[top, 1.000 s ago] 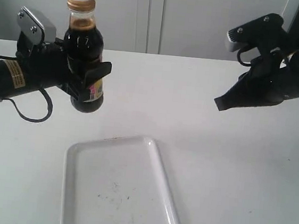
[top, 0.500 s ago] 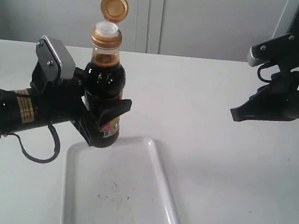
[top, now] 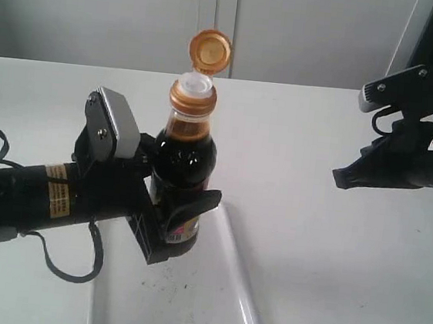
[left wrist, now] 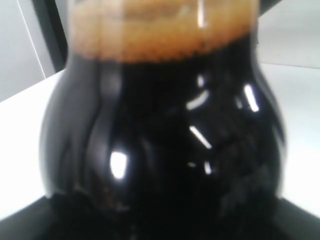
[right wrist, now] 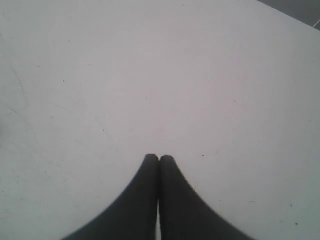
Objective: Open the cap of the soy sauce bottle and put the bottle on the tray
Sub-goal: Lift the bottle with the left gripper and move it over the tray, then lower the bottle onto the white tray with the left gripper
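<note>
Over the tray's [top: 236, 288] far edge, at about 7 o'clock from the middle of the exterior view, the bottle [top: 182, 180] is held upright by the left gripper [top: 173, 218], whose black fingers are clamped around its lower body at the label. Whether the bottle's base touches the tray cannot be told, as the base is partly hidden by the lower finger. The cap [top: 210, 51] is seen flipped open, tilted back at 1 o'clock from the neck, with the white spout exposed above the orange-brown collar. The left wrist view is filled by the dark liquid and its brown foam line. At 3 o'clock, well apart from the bottle, the right gripper [top: 340, 177] is seen above the white table [top: 296, 139]; its fingers [right wrist: 150, 200] are pressed together with nothing between them.
</note>
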Controlling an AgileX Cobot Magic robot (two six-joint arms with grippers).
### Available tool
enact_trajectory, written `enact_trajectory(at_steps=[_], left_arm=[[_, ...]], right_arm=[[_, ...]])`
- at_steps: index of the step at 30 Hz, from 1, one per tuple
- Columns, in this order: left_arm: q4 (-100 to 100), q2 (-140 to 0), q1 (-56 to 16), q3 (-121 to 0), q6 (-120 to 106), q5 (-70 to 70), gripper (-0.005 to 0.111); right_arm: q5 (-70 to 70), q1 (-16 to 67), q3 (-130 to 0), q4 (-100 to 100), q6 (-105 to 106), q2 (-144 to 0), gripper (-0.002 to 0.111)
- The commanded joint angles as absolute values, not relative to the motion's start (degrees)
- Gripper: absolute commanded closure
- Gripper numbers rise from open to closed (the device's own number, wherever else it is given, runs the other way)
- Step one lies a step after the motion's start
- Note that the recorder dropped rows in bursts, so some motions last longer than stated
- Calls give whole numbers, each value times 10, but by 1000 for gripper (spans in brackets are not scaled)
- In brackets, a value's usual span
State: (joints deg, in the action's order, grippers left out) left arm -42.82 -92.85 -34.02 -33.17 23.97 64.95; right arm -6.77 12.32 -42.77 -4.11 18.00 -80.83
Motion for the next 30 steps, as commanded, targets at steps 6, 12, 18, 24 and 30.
enact_trajectory(at_steps=[6,12,18,24,30], left_arm=[[-399,-912,-344,-312,217,700,107],[-403,-914,-344,-308,203,700,107],[-391,-914,-355,-308,176,700,107],[-364,-914,-368,-308,152,700,107],[-361,-918,-368,-308,153,700,107]], right_arm=[[-55,119,-425,-44,176,-808,108],[-55,119,-425,-45,176,-808,108],[-27,119,-408,-45,176,-808,108],[-7,119,-395,-45,176,-808,108],[0,119,-392,-45,176,-808,108]])
